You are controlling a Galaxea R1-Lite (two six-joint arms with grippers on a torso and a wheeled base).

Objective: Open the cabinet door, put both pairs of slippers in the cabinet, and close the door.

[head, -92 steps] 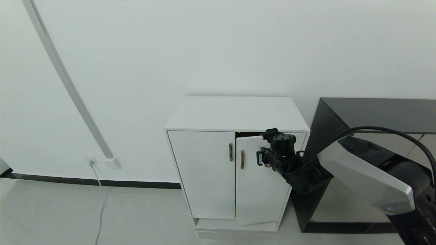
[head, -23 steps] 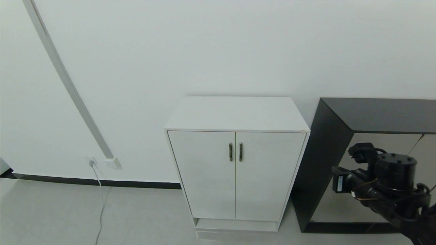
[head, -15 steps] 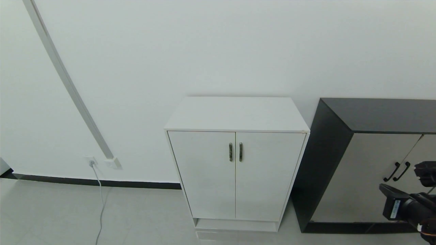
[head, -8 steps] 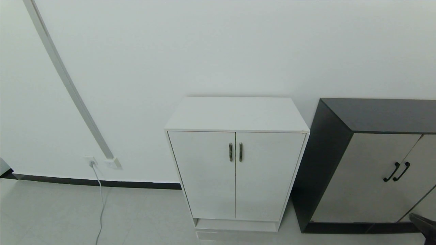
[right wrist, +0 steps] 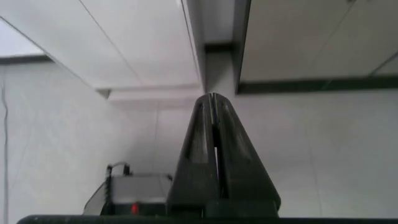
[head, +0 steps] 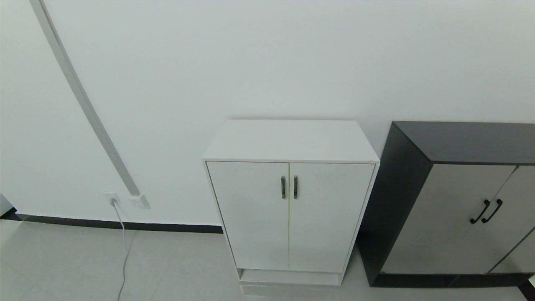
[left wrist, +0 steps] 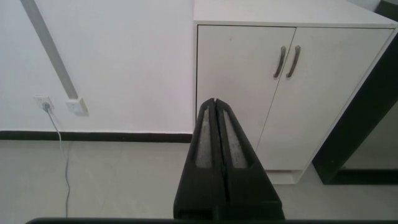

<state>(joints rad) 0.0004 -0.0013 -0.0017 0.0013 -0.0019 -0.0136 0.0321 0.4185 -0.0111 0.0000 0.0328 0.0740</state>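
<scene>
The white cabinet [head: 288, 200] stands against the wall with both doors flush and its two dark handles [head: 289, 187] side by side at the middle seam. In the left wrist view my left gripper [left wrist: 214, 106] is shut with nothing in it, well back from the cabinet [left wrist: 292, 87] and pointing at its left door. In the right wrist view my right gripper [right wrist: 212, 99] is shut and empty, high over the floor, pointing toward the gap between the white cabinet [right wrist: 137, 50] and the dark cabinet [right wrist: 311, 43].
A dark cabinet [head: 455, 196] with grey doors and black handles stands right of the white one. A wall socket [head: 111, 197] with a cable running down to the floor is at the left, under a slanted wall conduit [head: 79, 96]. Grey tiled floor [head: 83, 267] lies in front.
The right cabinet door, ajar 6 s ago with my right gripper at it, now lies flush. My right arm has drawn back to the right, out of the head view.
</scene>
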